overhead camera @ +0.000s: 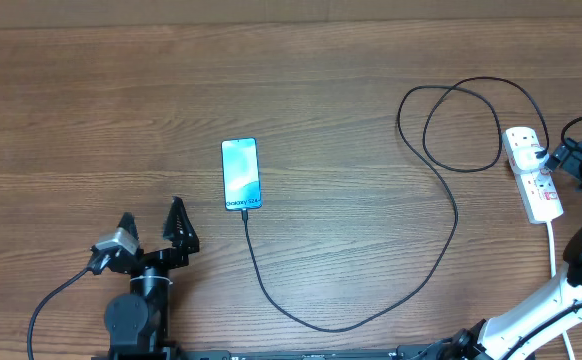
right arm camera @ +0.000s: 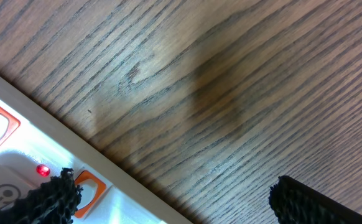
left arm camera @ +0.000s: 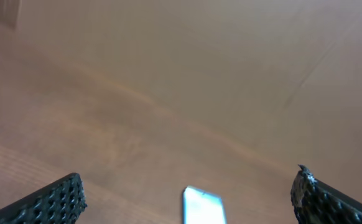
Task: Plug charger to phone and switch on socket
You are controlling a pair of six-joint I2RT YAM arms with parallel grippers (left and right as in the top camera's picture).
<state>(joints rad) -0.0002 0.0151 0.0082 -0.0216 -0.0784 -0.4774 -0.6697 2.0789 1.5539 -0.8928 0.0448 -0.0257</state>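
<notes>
Two arms sit at the wood counter (overhead camera: 91, 90). Both sets of jaws are wide open and hold nothing. The left arm (overhead camera: 136, 310) rests at about 7 o'clock from the phone (overhead camera: 240, 174). The right arm (overhead camera: 531, 315) reaches up to the socket (overhead camera: 533, 172), far off at 3 o'clock from the phone.

The job now looks like the switch. One black finger (right arm camera: 47, 199) hangs right over the socket, next to an orange switch (right arm camera: 86, 186). A small red light (right arm camera: 42, 169) glows beside it, so I think the power may be on already. To do this well, push softly with one finger tip on just that switch, so the socket does not slide. Then lift straight up and stay off the charger (overhead camera: 457, 215).

The charger is a long thin black cable. It meets the phone at its 6 o'clock end, so it looks plugged in. It dips toward 5 o'clock, then climbs and loops round near the socket. The phone is small and slim, lying flat, with a bright blue screen. The socket is long and white.
</notes>
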